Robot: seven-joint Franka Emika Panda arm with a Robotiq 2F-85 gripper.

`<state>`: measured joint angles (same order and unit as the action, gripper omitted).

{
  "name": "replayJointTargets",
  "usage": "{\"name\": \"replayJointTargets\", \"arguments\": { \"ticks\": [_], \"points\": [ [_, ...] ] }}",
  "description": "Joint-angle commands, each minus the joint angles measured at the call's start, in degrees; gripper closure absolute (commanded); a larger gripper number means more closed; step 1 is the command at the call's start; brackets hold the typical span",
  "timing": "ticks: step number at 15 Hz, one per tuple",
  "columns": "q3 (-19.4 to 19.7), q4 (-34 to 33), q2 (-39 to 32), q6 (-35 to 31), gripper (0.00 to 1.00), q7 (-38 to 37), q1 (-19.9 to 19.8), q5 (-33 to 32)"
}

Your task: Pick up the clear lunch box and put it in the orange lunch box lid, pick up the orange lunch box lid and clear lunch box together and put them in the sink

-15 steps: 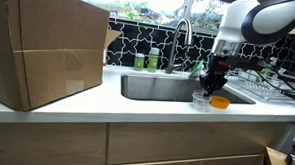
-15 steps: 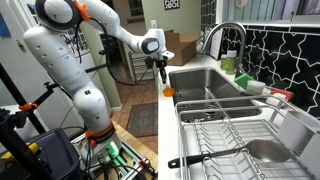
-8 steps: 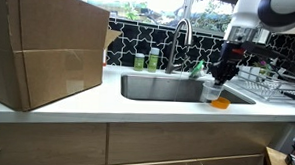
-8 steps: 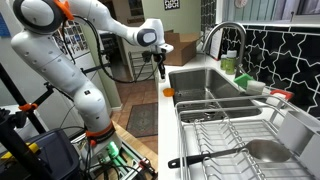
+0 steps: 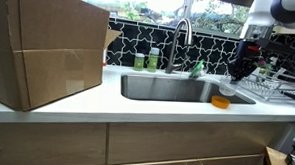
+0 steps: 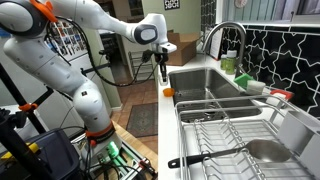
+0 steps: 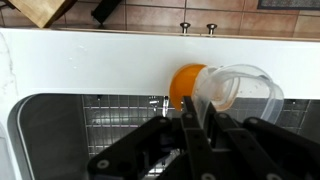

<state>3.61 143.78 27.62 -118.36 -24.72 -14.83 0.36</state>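
The end effector (image 7: 198,112) hangs up high, its fingers closed on the clear lunch box. The clear lunch box (image 7: 243,90) is held up off the orange lunch box lid (image 7: 183,85) at the bench's (image 5: 86,108) front edge. Next, I think, it must put the box in the lid, then both in the sink (image 5: 157,88).

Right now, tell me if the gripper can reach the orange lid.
Probably yes. The orange lid lies uncovered on the counter by the sink; only the clear lunch box in the gripper is near it.
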Motion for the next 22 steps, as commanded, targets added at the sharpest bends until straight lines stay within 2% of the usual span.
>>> {"name": "replayJointTargets", "arguments": {
  "ticks": [1, 4, 9, 22],
  "points": [
    [0.3, 2.49, -0.24, -1.66, 0.97, -0.24, -1.37, -2.48],
    [0.38, 3.5, -0.49, -3.73, 0.97, -0.65, -2.15, -3.87],
    [0.65, 4.62, -1.42, -9.11, 0.97, -0.77, -1.86, -1.94],
    [0.33, 4.56, -5.42, -8.83, 0.97, -0.83, -0.35, -0.6]
  ]
}}
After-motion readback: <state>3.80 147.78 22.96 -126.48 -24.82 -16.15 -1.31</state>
